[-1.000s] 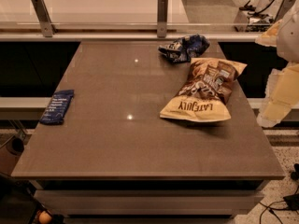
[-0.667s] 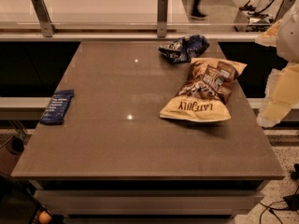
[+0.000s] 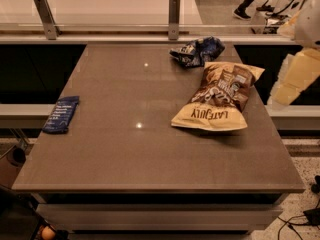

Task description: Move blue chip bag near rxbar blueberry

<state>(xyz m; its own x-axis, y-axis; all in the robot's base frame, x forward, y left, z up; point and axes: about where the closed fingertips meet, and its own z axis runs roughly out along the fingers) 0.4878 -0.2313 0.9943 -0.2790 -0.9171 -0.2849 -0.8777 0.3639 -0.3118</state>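
Right now I see the gripper (image 3: 292, 81) off the right edge of the table (image 3: 150, 154), a pale cream shape hanging beside the table's far right side, above the floor rather than over the top. It is apart from everything on the table, and it is open.

The blue chip bag (image 3: 197, 51) lies crumpled at the far edge of the table, right of centre, close to the low ledge behind. Just in front of it, toward me and slightly to the right, is the tan chip bag (image 3: 217, 98), lying flat with its printed side up and its lettering upside down from my view. The two bags are close; I cannot tell if they touch.

The blue bar (image 3: 61, 114) lies flat at the left edge of the table, about midway along that side, with its long side running roughly along the edge. It is well apart from both bags, with bare tabletop between them.

Two metal posts (image 3: 46, 16) stand on the ledge behind the table.
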